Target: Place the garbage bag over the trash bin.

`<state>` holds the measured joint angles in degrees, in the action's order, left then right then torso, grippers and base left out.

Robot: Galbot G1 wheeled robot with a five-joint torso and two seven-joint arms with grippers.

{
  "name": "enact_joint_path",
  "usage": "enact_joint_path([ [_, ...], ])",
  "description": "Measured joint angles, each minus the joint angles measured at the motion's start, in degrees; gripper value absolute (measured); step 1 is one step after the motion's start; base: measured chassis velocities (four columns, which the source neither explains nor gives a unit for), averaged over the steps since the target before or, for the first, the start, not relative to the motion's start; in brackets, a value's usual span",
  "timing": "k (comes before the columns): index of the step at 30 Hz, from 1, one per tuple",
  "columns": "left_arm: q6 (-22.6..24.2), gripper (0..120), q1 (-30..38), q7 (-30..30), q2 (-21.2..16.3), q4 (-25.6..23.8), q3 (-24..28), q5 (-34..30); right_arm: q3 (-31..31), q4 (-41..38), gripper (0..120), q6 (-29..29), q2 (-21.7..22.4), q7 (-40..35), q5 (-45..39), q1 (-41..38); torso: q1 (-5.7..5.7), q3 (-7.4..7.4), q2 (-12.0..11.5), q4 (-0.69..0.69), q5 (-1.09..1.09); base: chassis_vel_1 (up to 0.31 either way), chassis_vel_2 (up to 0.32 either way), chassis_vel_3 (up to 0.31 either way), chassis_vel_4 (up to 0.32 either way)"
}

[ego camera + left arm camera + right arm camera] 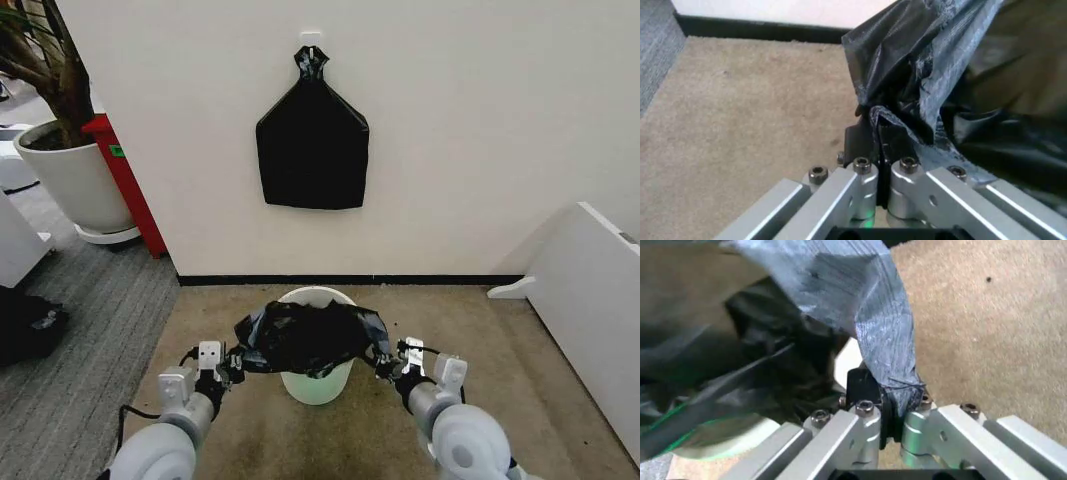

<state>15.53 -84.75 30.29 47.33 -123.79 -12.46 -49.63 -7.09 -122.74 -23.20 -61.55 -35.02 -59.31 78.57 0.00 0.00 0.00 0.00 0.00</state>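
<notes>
Holding the garbage bag (310,335) stretched between both pincers, directly over the trash bin (316,385). Left gripper (232,365) clamped on the bag's left edge, right gripper (385,362) clamped on its right edge, both level with the bin's upper half, just beside it on either side

Left wrist view: left gripper (880,142) fingers pressed together with a fold of garbage bag (933,85) pinched between them, film bunching up and away from the tips. Right wrist view: same, right gripper (877,395) pinched narrow on a twisted strip of bag (860,305), cream rim of the bin (847,362) visible just past the fingers

Bag drapes over the bin's mouth; far rim of the bin shows above the plastic, near wall of the bin bare below it. Cannot tell if the bag's edge is around the rim or only lying on top

Bin stands on tan carpet (480,390), near the wall (480,120) and its dark baseboard. Open floor left and right of the bin. White panel (590,310) at far right, well apart. Black knotted bundle (312,145) hangs on the wall above. Plant pot (75,180) and red post (125,180) far left, well apart
</notes>
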Motion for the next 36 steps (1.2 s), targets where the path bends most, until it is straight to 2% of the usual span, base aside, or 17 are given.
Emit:
enact_joint_path([
  [4,-0.51,0,0.58,-1.24,1.49,2.97,0.87,1.97,-0.10,0.31,0,-0.44,-0.24,-0.17,1.63,1.62,0.00,0.00,0.00,0.00,0.00,0.000,0.000,0.000,0.000],
  [11,-1.35,0,1.37,-3.68,2.40,5.36,1.78,4.70,-1.24,2.94,0,-0.41,-0.44,0.31,3.41,2.82,0.00,0.00,0.00,-0.01,0.00,0.000,0.000,0.000,0.000],
  [16,-2.42,0,2.70,-5.45,2.86,7.95,4.58,8.16,-0.83,7.48,0,0.24,-1.70,2.88,5.11,0.85,0.00,0.00,0.00,0.01,0.01,0.000,0.000,0.000,0.000],
  [21,-2.69,0,3.98,-5.75,3.86,9.50,6.66,8.84,-0.52,11.48,0,2.36,-2.61,6.14,9.00,-1.20,0.00,0.00,0.00,0.00,0.01,0.000,0.000,0.000,0.000],
  [25,-3.09,0,4.86,-6.09,4.77,11.25,7.65,9.41,-0.23,14.85,0,5.53,-2.67,10.36,12.41,-2.47,0.00,0.00,0.00,0.00,-0.01,0.000,0.000,0.000,0.000],
  [29,-3.62,0,5.57,-6.54,5.37,12.86,7.74,9.89,0.26,20.54,0,11.44,-3.24,17.31,19.55,-3.27,0.00,0.00,0.00,0.00,0.00,0.000,0.000,0.000,0.000],
  [36,-3.88,0,7.49,-6.72,6.59,14.27,7.12,10.00,0.11,24.51,0,16.20,-4.15,21.51,23.97,-5.06,0.00,0.00,0.00,0.00,0.00,0.000,0.000,0.000,0.000],
])
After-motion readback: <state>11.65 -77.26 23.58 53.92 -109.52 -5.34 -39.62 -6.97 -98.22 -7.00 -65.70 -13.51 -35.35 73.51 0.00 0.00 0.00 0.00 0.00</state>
